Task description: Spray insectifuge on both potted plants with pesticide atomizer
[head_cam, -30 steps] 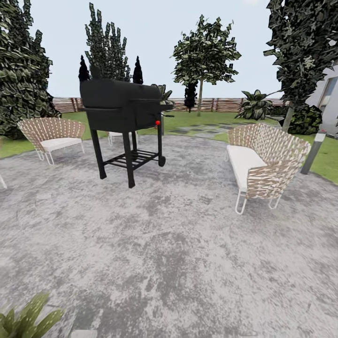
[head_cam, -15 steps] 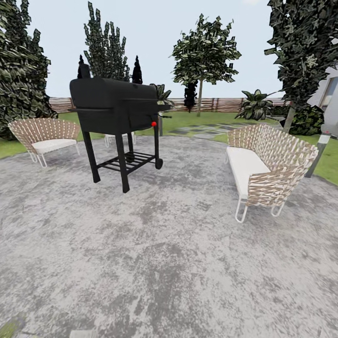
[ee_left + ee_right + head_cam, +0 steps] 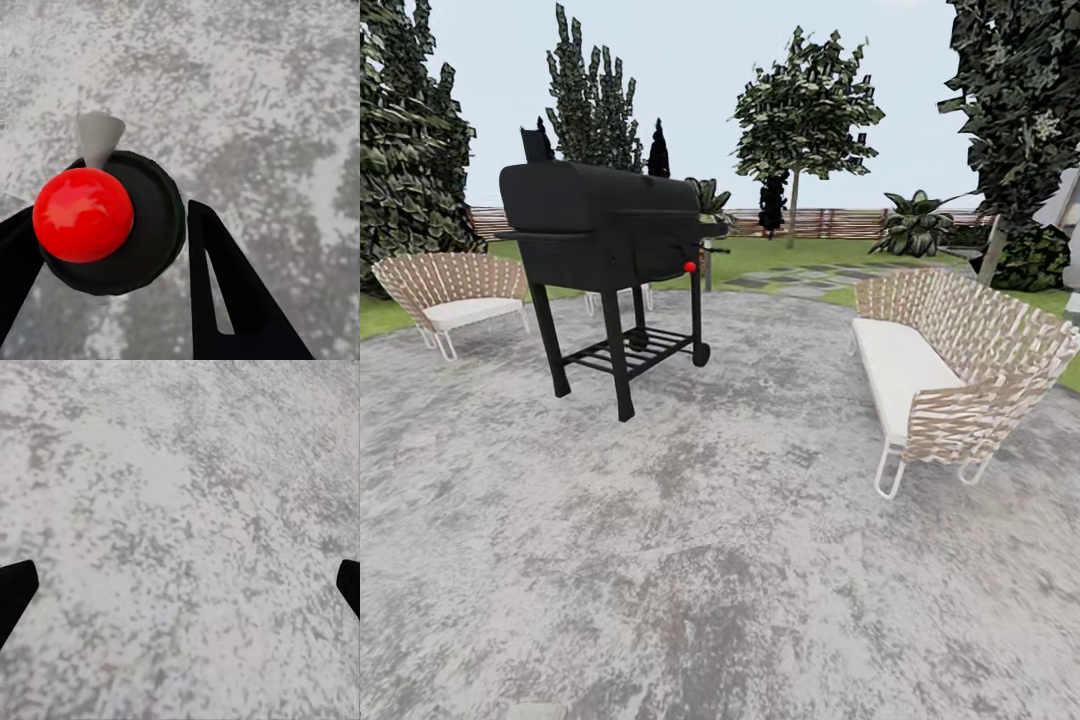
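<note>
In the left wrist view a dark round bottle top with a red knob and a grey nozzle, the pesticide atomizer (image 3: 112, 225), sits between the black fingers of my left gripper (image 3: 109, 214), which is shut on it above the stone. The right gripper (image 3: 185, 574) is open, its two black fingertips at the picture's edges with bare speckled stone between them. The grey stone patio (image 3: 720, 560) of the garden spreads out ahead. The potted plants are out of view, and no insectifuge can be made out.
A black barbecue grill (image 3: 605, 225) on legs stands ahead to the left. A wicker sofa (image 3: 950, 370) with a white cushion is on the right, a wicker chair (image 3: 450, 290) at far left. Behind them lie the lawn (image 3: 780, 255), trees and slat fence (image 3: 830, 222).
The head view has shifted: the grill and sofa look closer and larger. The green leaves at the lower left corner a second ago have left the picture.
</note>
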Motion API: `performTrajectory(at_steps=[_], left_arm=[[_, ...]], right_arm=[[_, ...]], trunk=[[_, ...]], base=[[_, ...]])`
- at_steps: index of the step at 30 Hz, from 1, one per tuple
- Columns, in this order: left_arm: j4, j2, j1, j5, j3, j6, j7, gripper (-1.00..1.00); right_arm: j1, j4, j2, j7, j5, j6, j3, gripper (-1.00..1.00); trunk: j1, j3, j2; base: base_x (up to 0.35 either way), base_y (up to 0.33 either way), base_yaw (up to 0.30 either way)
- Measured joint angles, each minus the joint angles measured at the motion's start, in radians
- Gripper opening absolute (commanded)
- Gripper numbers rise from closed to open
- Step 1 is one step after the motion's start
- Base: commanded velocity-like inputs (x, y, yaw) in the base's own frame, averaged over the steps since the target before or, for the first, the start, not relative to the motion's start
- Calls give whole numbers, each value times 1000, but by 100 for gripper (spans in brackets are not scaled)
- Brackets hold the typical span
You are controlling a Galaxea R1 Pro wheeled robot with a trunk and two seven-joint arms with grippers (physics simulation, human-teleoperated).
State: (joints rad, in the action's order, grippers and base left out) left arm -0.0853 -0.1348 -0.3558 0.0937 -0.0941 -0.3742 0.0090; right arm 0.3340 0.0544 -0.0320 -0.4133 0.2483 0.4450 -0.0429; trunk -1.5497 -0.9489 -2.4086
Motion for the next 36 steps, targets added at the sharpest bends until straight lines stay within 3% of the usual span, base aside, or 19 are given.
performTrajectory(at_steps=[36], left_arm=[[0, -2, 1, 0, 0, 0, 3, -100]], right_arm=[[0, -1, 0, 0, 0, 0, 0, 100]], trunk=[[0, 0, 0]], base=[[340, 0, 275]])
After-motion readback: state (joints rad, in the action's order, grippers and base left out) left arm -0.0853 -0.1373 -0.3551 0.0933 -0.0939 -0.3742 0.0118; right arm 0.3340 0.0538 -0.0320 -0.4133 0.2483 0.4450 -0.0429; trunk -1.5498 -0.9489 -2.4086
